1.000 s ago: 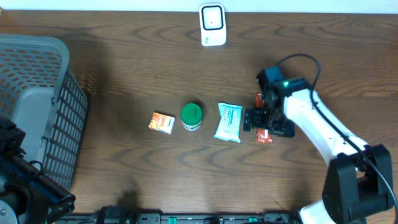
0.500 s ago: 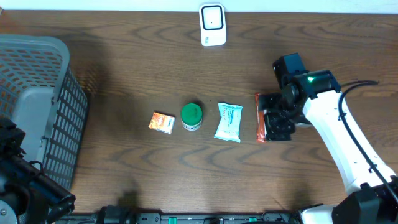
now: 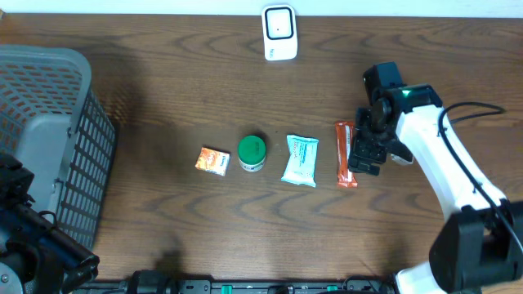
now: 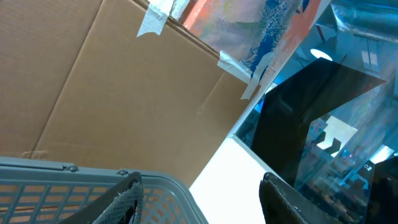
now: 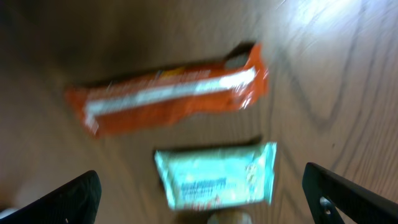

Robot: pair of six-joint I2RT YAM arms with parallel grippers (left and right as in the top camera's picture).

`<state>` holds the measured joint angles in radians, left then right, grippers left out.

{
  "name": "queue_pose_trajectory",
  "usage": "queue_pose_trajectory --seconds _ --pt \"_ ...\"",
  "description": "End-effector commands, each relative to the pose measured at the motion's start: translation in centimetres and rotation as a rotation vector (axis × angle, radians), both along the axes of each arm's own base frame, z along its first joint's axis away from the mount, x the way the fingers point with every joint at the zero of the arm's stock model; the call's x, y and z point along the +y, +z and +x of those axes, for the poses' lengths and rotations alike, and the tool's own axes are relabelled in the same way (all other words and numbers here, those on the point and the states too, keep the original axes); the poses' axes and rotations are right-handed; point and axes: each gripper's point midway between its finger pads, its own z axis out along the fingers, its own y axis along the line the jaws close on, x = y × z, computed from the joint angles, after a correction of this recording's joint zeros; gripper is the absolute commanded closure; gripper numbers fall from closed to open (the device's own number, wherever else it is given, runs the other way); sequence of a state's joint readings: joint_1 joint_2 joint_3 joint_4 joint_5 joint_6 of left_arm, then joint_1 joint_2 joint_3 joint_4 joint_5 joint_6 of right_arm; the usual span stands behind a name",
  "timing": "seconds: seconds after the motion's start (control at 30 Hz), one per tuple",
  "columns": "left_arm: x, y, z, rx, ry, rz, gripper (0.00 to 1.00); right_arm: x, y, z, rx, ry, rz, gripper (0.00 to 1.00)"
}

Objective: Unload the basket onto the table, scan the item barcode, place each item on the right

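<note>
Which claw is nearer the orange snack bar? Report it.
Right. The right claw hovers just beside the orange snack bar, jaws open. The left claw is far off at the basket, across the row of items.

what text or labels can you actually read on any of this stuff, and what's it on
Nothing here reads as actual words or numbers.
orange bar wrapper: white band of print, blurred.
pale blue packet: dark lines of print, blurred.
small orange packet: print too small.
green-lidded jar: nothing legible.
white scanner: no legible marking.
taped poster in the left wrist view: blue and orange print, no letters legible.
</note>
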<state>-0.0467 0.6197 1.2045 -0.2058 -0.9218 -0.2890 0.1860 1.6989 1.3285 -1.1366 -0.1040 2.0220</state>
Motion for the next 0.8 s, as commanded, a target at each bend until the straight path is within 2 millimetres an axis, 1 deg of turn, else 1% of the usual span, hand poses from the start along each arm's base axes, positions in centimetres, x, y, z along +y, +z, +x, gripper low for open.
queue_pose_trajectory --seconds 0.0,0.07,0.1,0.17,0.23,0.33,0.4,0.5,0.6,0.7,0.77 --pt "0.0 -0.1 0.0 -0.003 0.0 -0.003 0.39 -0.7 -1.7 -0.4 0.067 -0.037 -0.031 0.01" --pt "0.0 -0.1 0.0 -0.003 0.0 -0.003 0.39 -0.6 -2.7 -0.5 0.101 -0.034 -0.032 0.01" --pt "0.0 -0.1 0.0 -0.003 0.0 -0.003 0.39 -0.4 -3.2 -0.7 0.122 -0.031 -0.029 0.03" --pt "0.0 -0.1 0.0 -0.003 0.0 -0.003 0.39 -0.3 -4.4 -0.8 0.157 -0.027 -0.036 0.11" --pt "0.0 -0.1 0.0 -0.003 0.0 -0.003 0.39 -0.4 -5.6 -0.8 0.187 -0.029 -0.045 0.17" --pt "0.0 -0.2 0.0 0.0 0.0 -0.003 0.39 -1.0 -6.9 -0.4 0.205 -0.046 -0.049 0.2" --pt "0.0 -0.2 0.0 0.0 0.0 -0.003 0.39 -1.9 -7.0 -0.1 0.194 -0.017 -0.046 0.2" --pt "0.0 -0.2 0.0 0.001 0.0 -0.003 0.39 -3.8 -7.0 1.5 0.124 0.058 -0.056 0.22" --pt "0.0 -0.2 0.0 0.001 0.0 -0.003 0.39 -5.7 -7.3 4.4 0.0 0.196 -0.058 0.24" --pt "0.0 -0.2 0.0 0.001 -0.001 -0.003 0.39 -6.1 -7.8 6.5 -0.087 0.288 -0.028 0.26" --pt "0.0 -0.2 0.0 0.001 -0.001 -0.003 0.39 -5.8 -8.7 6.7 -0.084 0.284 0.003 0.26"
